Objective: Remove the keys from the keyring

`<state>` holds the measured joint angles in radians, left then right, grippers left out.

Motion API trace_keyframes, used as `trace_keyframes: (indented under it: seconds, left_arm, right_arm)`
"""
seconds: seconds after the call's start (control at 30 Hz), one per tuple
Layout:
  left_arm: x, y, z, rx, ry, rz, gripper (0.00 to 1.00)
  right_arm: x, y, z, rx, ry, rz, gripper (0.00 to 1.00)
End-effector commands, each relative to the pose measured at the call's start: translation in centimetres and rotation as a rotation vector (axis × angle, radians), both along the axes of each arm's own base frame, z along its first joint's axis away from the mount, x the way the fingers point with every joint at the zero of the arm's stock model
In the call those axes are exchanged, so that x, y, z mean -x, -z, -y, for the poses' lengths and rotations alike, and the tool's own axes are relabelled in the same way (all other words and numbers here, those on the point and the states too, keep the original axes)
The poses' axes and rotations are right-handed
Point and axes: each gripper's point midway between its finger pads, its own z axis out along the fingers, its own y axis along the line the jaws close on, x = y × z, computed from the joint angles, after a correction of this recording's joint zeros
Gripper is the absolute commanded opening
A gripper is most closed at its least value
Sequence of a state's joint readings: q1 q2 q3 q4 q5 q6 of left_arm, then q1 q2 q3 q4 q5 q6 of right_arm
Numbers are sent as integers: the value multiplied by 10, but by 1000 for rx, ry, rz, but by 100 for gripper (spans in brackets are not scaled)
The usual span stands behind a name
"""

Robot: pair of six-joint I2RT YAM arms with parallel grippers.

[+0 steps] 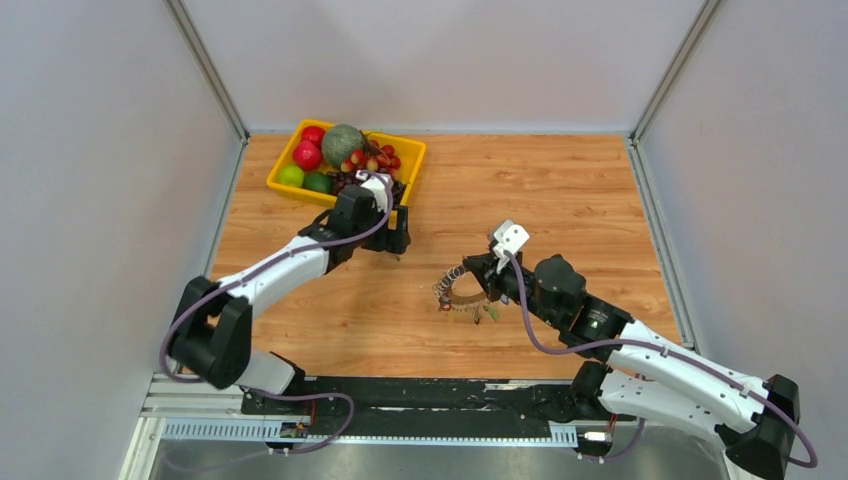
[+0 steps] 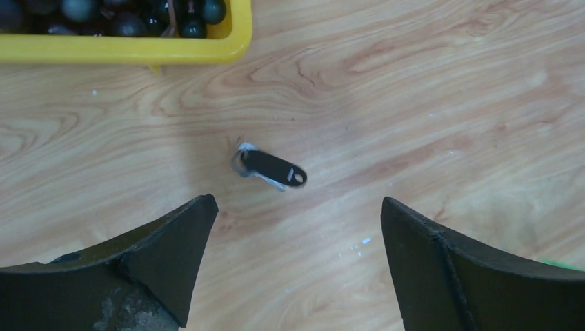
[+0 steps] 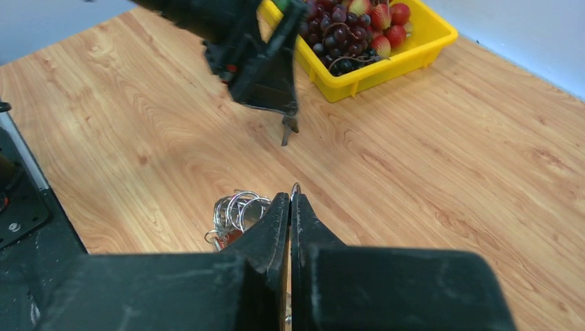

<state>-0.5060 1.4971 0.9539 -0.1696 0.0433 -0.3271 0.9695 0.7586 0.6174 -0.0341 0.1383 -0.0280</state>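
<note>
My right gripper [image 3: 290, 200] pinches the keyring [image 3: 295, 185] tight; my left gripper [image 2: 296, 201] gapes wide above one black-headed key [image 2: 272, 167].

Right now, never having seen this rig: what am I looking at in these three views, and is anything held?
It is a two-armed robot bolted to a wooden table, each arm ending in a two-finger gripper. The top picture looks down from above and behind the arms. The other two come from a camera on each wrist. The right gripper is shut on the keyring, with the bunched keys beside its fingers. The left gripper is open and holds nothing. One black-headed key sits loose below it, near the yellow tray of fruit.
</note>
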Motion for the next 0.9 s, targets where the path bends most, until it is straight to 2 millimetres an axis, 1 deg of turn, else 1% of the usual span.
trace_keyframes:
  seconds: [0.0,0.03,0.07,0.1,0.13,0.17,0.2,0.27,0.3,0.33,0.37,0.4,0.43,0.47,0.6,0.73,0.77,0.8,0.83,0.87]
  left_arm:
    - [11,-69,-3,114,33,228,100]
    - [18,-65,-7,111,35,222,100]
    - [24,-76,-9,127,36,248,100]
    - [30,-69,-13,122,32,234,100]
    - [35,-77,-16,139,29,255,100]
    - [40,-71,-17,141,34,251,100]
    - [45,-78,-16,162,51,271,100]
    - [54,-73,-11,193,108,297,100]
    - [54,-84,-4,234,144,349,100]
    - [58,-80,-3,242,162,361,100]
    - [59,-87,1,268,188,402,100]
    - [61,-81,1,268,198,404,100]
    - [60,-84,4,282,207,428,100]
    - [62,-78,4,282,214,423,100]
    - [64,-72,13,301,269,432,100]
    - [63,-77,28,300,349,504,100]
    - [63,-71,33,277,371,511,100]
    - [61,-74,36,274,380,537,100]
    - [59,-68,39,253,386,535,100]
    - [56,-70,41,251,383,540,100]
  right_arm:
    - [-17,-25,-7,-61,30,-31,0]
    - [-26,-19,-6,-49,42,-57,0]
    - [-33,-12,-8,-36,38,-88,0]
    - [-40,-5,-9,-31,29,-123,0]
    - [-49,6,-10,-18,28,-166,0]
    - [-58,13,-9,-15,35,-198,0]
    - [-66,20,-8,-9,39,-226,0]
    - [-78,28,-8,-5,41,-262,0]
    - [-83,30,-8,-3,43,-270,0]
    - [-88,31,-8,-1,48,-275,0]
    - [-94,32,-8,3,54,-279,0]
    - [-99,31,-8,4,61,-279,0]
    - [-104,33,-8,9,70,-281,0]
    - [-110,34,-7,13,77,-285,0]
    - [-130,41,-6,21,90,-314,0]
    - [-134,36,-9,4,69,-319,0]
    - [-135,35,-10,3,72,-314,0]
    - [-137,35,-9,4,80,-314,0]
    - [-141,34,-9,6,89,-311,0]
    - [-145,36,-8,11,100,-310,0]
